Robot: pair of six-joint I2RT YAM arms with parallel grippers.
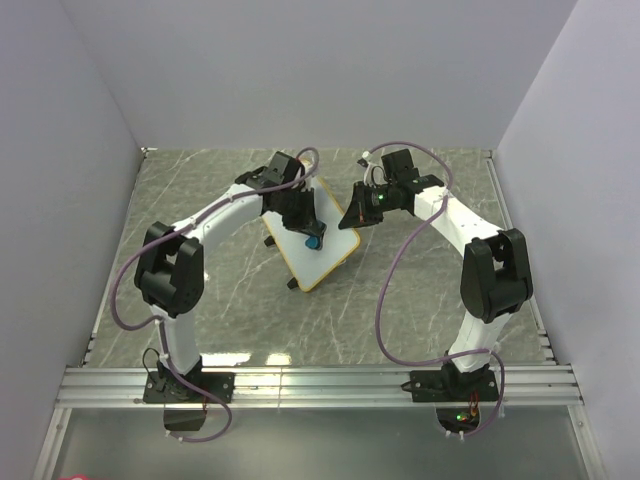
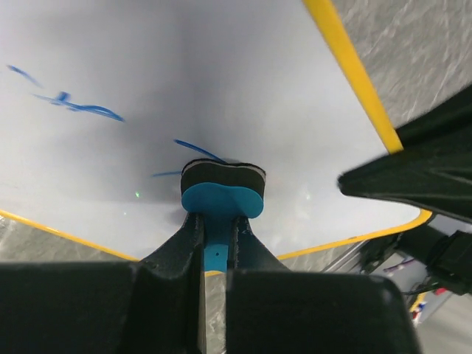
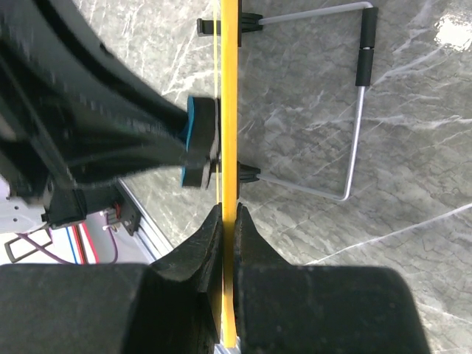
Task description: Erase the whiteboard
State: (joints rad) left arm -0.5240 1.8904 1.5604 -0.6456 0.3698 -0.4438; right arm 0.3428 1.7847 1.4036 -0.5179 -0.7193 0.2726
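Note:
The whiteboard (image 1: 333, 256), white with a yellow frame, stands tilted at the middle of the table. In the left wrist view the whiteboard (image 2: 221, 74) carries blue scribbles (image 2: 81, 108) at the left and a short blue stroke (image 2: 199, 150) just above the eraser. My left gripper (image 2: 216, 221) is shut on the handle of a small blue eraser (image 2: 221, 195), whose dark felt presses on the board face. My right gripper (image 3: 230, 217) is shut on the board's yellow edge (image 3: 230, 110). From above, the right gripper (image 1: 353, 219) sits at the board's right side.
A bent wire stand (image 3: 355, 110) props the board from behind, with black feet (image 3: 249, 173) on the frame. The grey marble tabletop (image 1: 420, 290) is bounded by white walls and an aluminium rail (image 1: 320, 385) at the near edge.

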